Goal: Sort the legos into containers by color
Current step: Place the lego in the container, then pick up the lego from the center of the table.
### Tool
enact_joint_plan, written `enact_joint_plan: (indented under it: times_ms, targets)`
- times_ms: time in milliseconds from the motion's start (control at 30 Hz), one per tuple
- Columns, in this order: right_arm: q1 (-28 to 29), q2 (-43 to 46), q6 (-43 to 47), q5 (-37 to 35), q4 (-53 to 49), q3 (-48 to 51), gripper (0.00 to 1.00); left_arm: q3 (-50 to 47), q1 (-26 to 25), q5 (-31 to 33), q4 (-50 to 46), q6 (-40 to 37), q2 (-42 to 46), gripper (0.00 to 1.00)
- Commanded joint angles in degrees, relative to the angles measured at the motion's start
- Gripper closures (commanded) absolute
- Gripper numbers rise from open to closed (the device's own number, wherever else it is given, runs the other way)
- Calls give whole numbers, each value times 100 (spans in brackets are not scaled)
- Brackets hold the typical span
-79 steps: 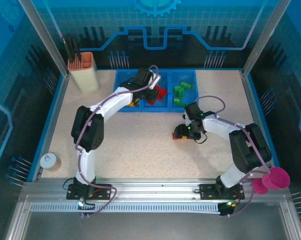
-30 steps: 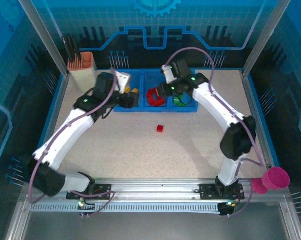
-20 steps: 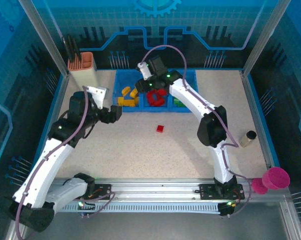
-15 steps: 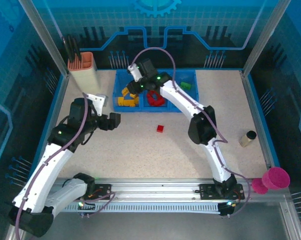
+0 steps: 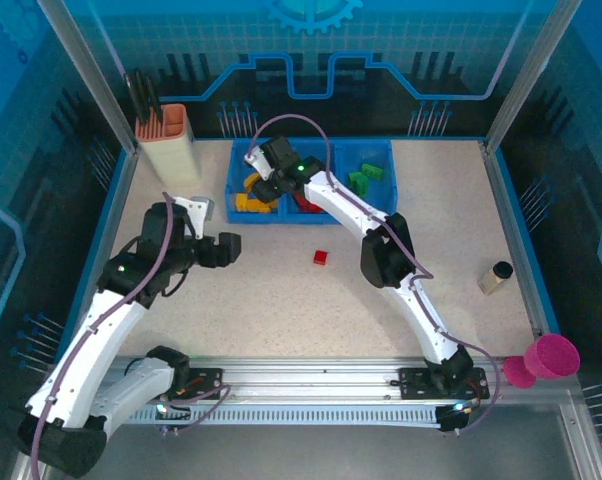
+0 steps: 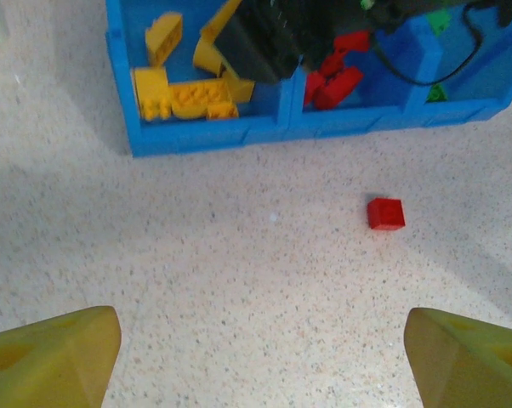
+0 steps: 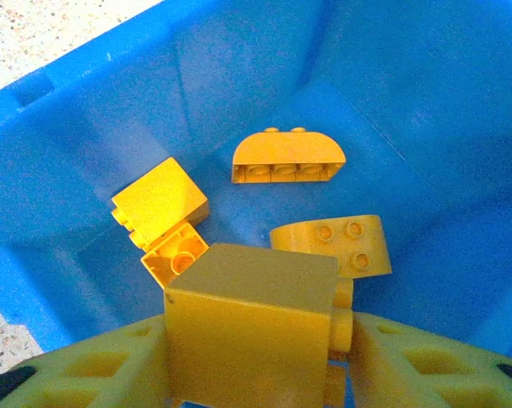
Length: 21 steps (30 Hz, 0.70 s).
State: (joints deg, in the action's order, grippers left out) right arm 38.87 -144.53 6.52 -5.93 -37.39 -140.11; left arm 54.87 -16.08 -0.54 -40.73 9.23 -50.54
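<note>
**Brick release pending over yellow compartment**

Right gripper (image 7: 254, 344) is clamped on a yellow brick (image 7: 249, 310), low above the left compartment of the blue tray (image 7: 239, 68), where other yellow bricks (image 7: 288, 159) lie. Left gripper (image 6: 260, 340) hangs over the bench (image 6: 239, 280), jaws wide apart and holding nothing. One red brick (image 6: 385, 212) sits loose near the tray's front wall.

Judgement: release step. Part the fingers low and squarely inside the walls, so the brick neither bounces out nor crosses the divider to the red bricks (image 6: 334, 83).

No brand, label or writing legible.
</note>
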Motion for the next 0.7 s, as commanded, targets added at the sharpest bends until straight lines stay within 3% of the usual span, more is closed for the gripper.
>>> enact_joint_plan:
  times_ms: [0,267,500,667]
  targets:
    - [-81,381,92,99,155,315,42,-302,-14,-81,-34,499,2,12]
    - [-149,1415,238,500,499,1059,38,-439,-994,331,710,1056,-827,12]
    - [-418,3304,144,660,1234,2870,38,85,-2067,902,1539,1506,-2845,14]
    - [-845,4789,-136,573,1164,4336,38,1181,-2515,868,1665,1466,-4412,14]
